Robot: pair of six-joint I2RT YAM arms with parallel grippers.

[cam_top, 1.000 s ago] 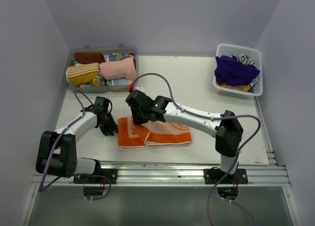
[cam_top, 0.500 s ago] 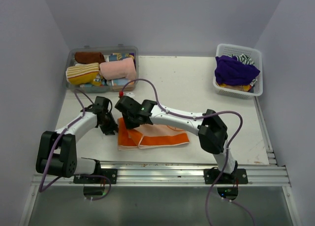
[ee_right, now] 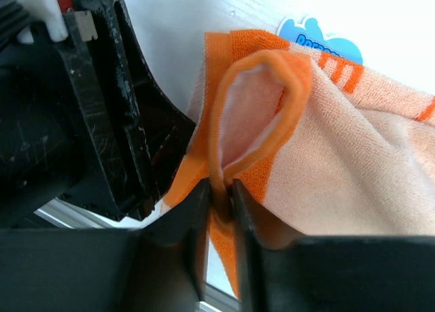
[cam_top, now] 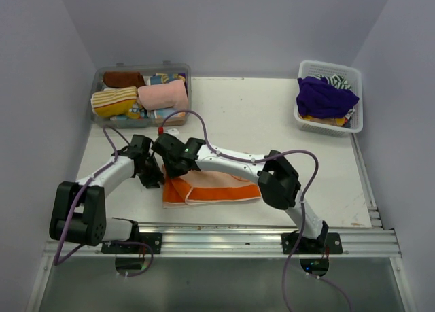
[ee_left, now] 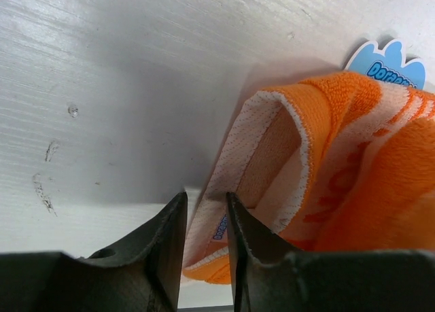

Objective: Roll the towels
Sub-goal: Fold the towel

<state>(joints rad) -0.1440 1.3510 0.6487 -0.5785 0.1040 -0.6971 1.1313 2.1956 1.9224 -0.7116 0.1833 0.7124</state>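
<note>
An orange-and-cream towel [cam_top: 216, 188] lies folded in a long strip on the table in front of the arms. At its left end my left gripper [cam_top: 151, 177] sits low on the table. In the left wrist view, the left gripper [ee_left: 205, 203] is slightly open, with the towel's cream hem [ee_left: 268, 149] between its fingers. My right gripper [cam_top: 174, 166] reaches across to that same end, close beside the left one. The right gripper [ee_right: 219, 189] is pinched on a looped orange hem of the towel [ee_right: 353, 149]. A blue printed label [ee_right: 319, 35] sticks out from under the towel.
A clear bin [cam_top: 143, 68] at the back left holds rolled towels, among them a pink one [cam_top: 163, 94] and a striped yellow one [cam_top: 113, 100]. A white basket [cam_top: 329, 65] at the back right holds a purple towel [cam_top: 325, 96] on top of others. A metal rail [cam_top: 224, 232] runs along the near edge.
My right gripper has carried the towel's fold to the left, up against the left gripper, and the towel now lies narrower. The left arm has stayed put.
</note>
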